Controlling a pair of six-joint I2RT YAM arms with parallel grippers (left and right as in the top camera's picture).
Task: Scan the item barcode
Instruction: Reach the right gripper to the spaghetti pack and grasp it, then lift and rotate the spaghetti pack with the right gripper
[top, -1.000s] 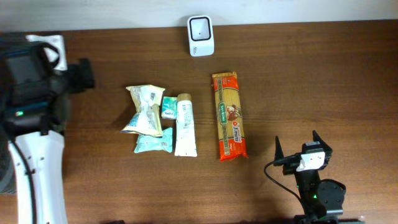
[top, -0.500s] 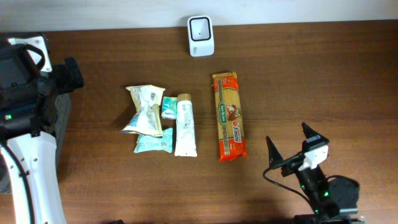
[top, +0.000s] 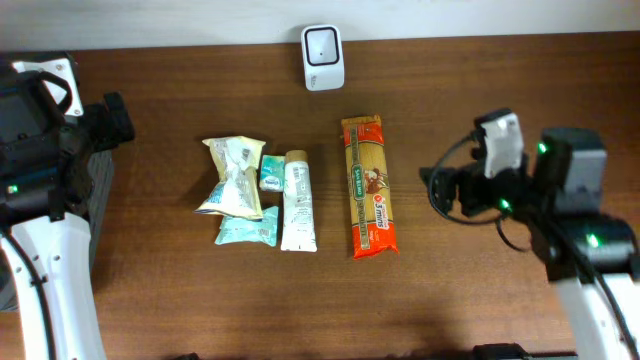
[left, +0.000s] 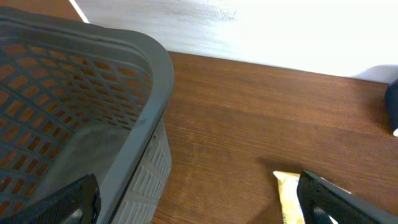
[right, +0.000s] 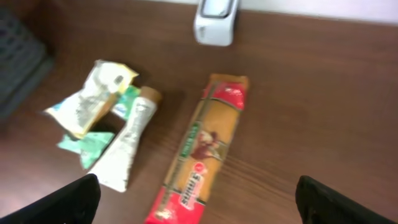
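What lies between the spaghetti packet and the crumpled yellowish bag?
In the overhead view, two things: a white tube lying parallel to the spaghetti packet, and a small green-and-white box beside the crumpled yellowish bag.

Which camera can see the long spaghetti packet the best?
The overhead view: the spaghetti packet lies whole and sharp there. The right wrist view shows it bigger but blurry. The left wrist view misses it, showing mostly a grey basket.
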